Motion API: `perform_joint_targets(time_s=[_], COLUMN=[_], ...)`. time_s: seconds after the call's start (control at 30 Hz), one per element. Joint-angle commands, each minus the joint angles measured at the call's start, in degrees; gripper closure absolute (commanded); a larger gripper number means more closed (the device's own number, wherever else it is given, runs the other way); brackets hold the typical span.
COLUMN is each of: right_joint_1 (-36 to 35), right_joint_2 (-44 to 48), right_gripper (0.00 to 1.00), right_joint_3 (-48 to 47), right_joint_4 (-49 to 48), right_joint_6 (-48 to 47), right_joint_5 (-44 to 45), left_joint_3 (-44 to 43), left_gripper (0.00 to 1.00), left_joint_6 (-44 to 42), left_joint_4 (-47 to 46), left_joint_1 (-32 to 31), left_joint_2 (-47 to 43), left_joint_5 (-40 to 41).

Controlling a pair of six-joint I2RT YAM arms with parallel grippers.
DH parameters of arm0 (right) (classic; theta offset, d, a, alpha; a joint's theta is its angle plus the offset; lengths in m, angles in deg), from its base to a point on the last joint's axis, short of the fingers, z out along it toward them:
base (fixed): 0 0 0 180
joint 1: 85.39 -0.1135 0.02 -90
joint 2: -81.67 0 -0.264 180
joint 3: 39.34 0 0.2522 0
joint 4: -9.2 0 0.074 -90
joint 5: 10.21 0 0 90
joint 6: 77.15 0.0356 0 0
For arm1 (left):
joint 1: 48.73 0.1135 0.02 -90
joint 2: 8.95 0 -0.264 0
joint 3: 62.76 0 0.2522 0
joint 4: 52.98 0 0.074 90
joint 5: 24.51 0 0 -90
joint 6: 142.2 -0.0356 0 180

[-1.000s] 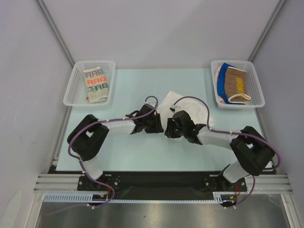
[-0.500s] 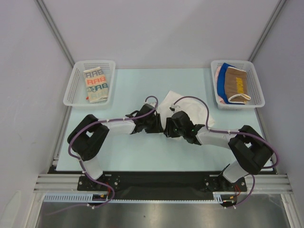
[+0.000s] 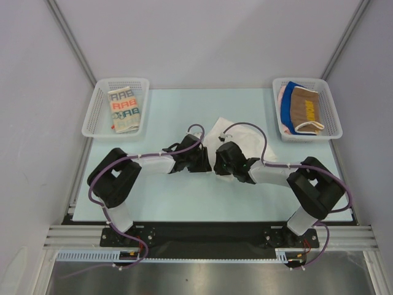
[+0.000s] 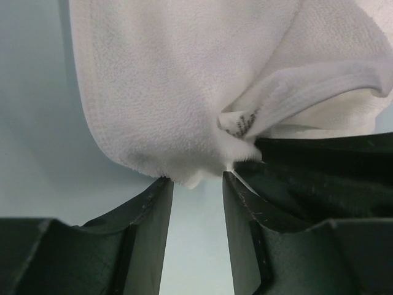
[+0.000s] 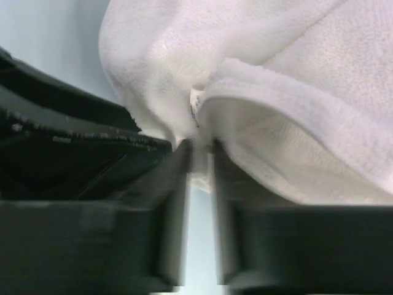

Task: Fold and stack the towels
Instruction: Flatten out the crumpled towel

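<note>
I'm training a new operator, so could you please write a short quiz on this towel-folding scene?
1. True or false: the white towel lies inside a basket.
2. Which basket holds the cream lettered towel? A) the left basket B) the right basket C) neither
3. Fill in: ____ hands are at the white towel's near edge.
Key: 1 false, it lies on the table; 2 A; 3 both, the left hand and the right hand.
</note>
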Motion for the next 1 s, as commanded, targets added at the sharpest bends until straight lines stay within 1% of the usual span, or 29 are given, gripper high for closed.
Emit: perform_joint_targets(time_s=[0.0,0.1,0.13,0.27,0.43,0.53,0.67,0.77,0.87,0.97], right_joint_1=[-0.53,0.25,0.87,4.91,10.36,12.38,17.38,18.89,19.16,19.24], right_joint_2=[-2.36,-1.93,-1.93,-1.58,-2.45,-2.98,-4.65,-5.8,-5.27,-3.87], right_gripper=[0.84,0.99,1.0,1.0,1.0,1.0,1.0,1.0,1.0,1.0], right_joint_3=[-2.51,-1.63,-1.28,1.7,4.87,6.8,9.53,10.67,10.68,10.06], right_joint_4=[1.54,1.9,1.81,-1.34,-4.34,-7.15,-13.47,-16.55,-17.34,-17.88], right_joint_6=[1.03,1.74,2.35,4.45,6.66,8.59,11.66,13.07,13.95,15.36], right_joint_5=[3.89,4.95,4.95,-1.0,-6.82,-11.47,-20.43,-24.21,-26.33,-28.27], left_joint_3=[1.71,1.8,1.88,2.85,3.55,3.73,4.26,4.17,2.77,1.19], left_gripper=[0.55,0.53,0.52,0.46,0.46,0.48,0.51,0.57,0.57,0.56], left_joint_6=[-0.37,-0.64,-0.55,-0.38,0.24,0.76,1.47,1.65,0.86,0.59], left_joint_4=[3.65,4.09,4.17,3.65,2.68,1.89,1.1,1.36,2.59,2.77], left_joint_1=[0.06,0.06,0.14,0.58,0.85,0.85,1.2,1.9,2.08,2.08], left_joint_2=[1.82,1.29,1.03,0.33,0.41,0.59,0.24,0.85,1.91,3.22], left_joint_5=[0.06,0.5,0.94,1.21,-0.28,-0.82,-1.34,-1.08,0.76,0.77])
